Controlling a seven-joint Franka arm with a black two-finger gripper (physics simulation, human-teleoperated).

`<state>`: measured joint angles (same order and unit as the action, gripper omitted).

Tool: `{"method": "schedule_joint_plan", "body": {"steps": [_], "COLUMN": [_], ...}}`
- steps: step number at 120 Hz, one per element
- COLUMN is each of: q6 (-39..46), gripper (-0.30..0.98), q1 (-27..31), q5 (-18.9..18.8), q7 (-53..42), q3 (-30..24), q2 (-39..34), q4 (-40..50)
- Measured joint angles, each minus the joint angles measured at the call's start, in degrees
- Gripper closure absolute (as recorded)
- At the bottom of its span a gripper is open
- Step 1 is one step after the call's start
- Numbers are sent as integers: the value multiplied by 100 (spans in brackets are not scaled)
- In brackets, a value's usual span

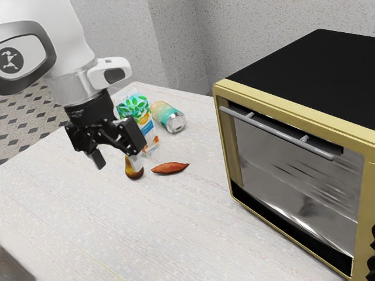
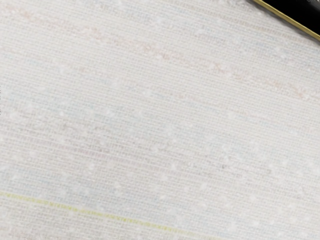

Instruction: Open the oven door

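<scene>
Jaws hang spread above the pale table [image 1: 111, 228], with speckled walls [image 1: 252, 35] and patterned floor [image 1: 26, 126] beyond.

No word or number can be read for certain. One sign is clear enough to make out: a pale, branching emblem [image 1: 10, 60] on a dark round badge [image 1: 20, 63] on the white arm [image 1: 67, 29]. Tiny pale lettering [image 1: 76, 111] stands on the black collar [image 1: 91, 115] at the arm's end, too small to read. The colourful pack [image 1: 147, 129] bears a blue-and-orange printed label, its wording too small to tell.
</scene>
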<state>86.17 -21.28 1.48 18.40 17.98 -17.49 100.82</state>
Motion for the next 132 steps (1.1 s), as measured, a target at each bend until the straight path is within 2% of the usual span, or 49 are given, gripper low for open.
{"method": "schedule_joint_plan", "body": {"steps": [21,32,42,60,80,98,104,113,132], "q6": [84,260,767,1881,2510,2859,2973,3122,3324], "gripper": [0,0,0,0,0,0,0,0,0], "q1": [50,28,-416,-863,-919,-914,-815,-210,-308], "q5": [-2,25,84,203,-34,-414,-569,-724,-850], "q7": [836,1206,1927,3728,5139,6072,6331,6682,7295], "q3": [9,-47,2,92,134,107,-115,-850,-892], "q2": [79,178,206,202,171,392,522,596,694], "q4": [-29,-328,-400,-319,-191,-198,-213,-209,-197]}}
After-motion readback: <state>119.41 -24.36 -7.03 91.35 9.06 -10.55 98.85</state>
